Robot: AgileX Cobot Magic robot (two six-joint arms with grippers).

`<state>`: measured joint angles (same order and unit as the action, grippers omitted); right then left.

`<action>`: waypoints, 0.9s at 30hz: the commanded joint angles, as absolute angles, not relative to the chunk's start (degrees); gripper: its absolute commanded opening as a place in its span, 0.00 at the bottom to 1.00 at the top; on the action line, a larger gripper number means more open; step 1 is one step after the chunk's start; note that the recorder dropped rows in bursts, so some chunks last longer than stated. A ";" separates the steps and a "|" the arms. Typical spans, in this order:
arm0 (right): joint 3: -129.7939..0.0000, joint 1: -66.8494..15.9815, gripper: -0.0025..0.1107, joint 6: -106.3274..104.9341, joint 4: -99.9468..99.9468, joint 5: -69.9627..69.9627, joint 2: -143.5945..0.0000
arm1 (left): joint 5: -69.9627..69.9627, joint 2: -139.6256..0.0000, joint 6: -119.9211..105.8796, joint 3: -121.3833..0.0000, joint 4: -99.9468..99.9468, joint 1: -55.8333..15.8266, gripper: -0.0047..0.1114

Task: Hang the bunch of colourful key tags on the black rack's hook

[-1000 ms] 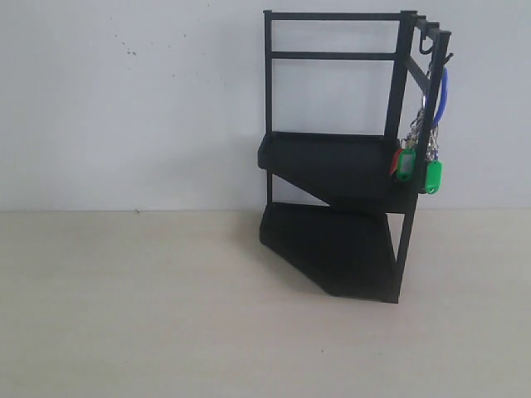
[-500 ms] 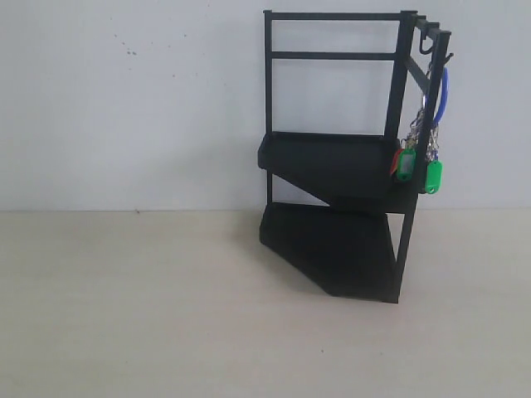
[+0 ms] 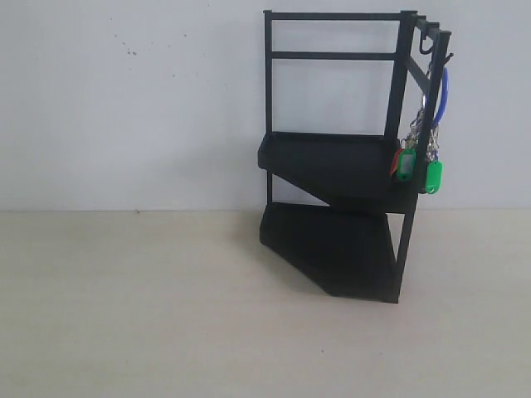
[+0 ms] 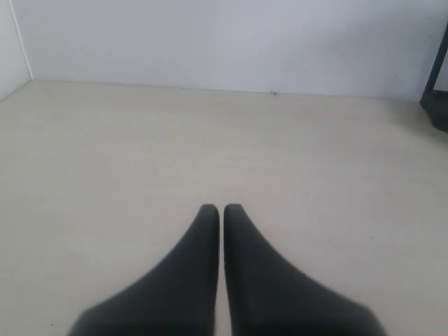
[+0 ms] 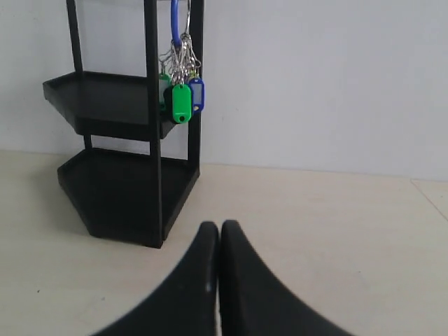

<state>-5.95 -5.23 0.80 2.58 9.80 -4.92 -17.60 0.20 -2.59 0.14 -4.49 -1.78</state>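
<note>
The black rack (image 3: 332, 166) stands at the back right of the table, against the wall. The colourful key tag bunch (image 3: 419, 162) hangs by its blue loop (image 3: 443, 95) from the hook (image 3: 448, 56) on the front corner post. Green, red and blue tags dangle beside the upper tier; the right wrist view shows the bunch (image 5: 182, 98) and the rack (image 5: 119, 189) too. My right gripper (image 5: 219, 225) is shut and empty, well above the table, well short of the rack. My left gripper (image 4: 221, 208) is shut and empty over bare table. Neither arm shows in the exterior view.
A light wooden table (image 3: 166, 315) runs to a white wall (image 3: 124, 99). In the left wrist view only a corner of the rack (image 4: 437, 98) shows at the edge. A curled hook (image 3: 426, 46) sits further back on the rack's top bar.
</note>
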 commanded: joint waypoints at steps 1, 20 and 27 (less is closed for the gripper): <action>0.00 -5.15 0.02 -1.81 -2.30 6.30 0.00 | -16.96 0.00 -2.61 0.00 -4.60 -1.59 0.08; 0.00 -4.17 0.02 -1.91 -2.51 19.62 0.00 | -16.96 0.00 -2.61 0.00 -4.60 -1.59 0.08; 0.00 -1.00 0.02 -1.91 -2.51 19.62 0.00 | -16.96 0.00 -2.61 0.00 -4.60 -1.59 0.08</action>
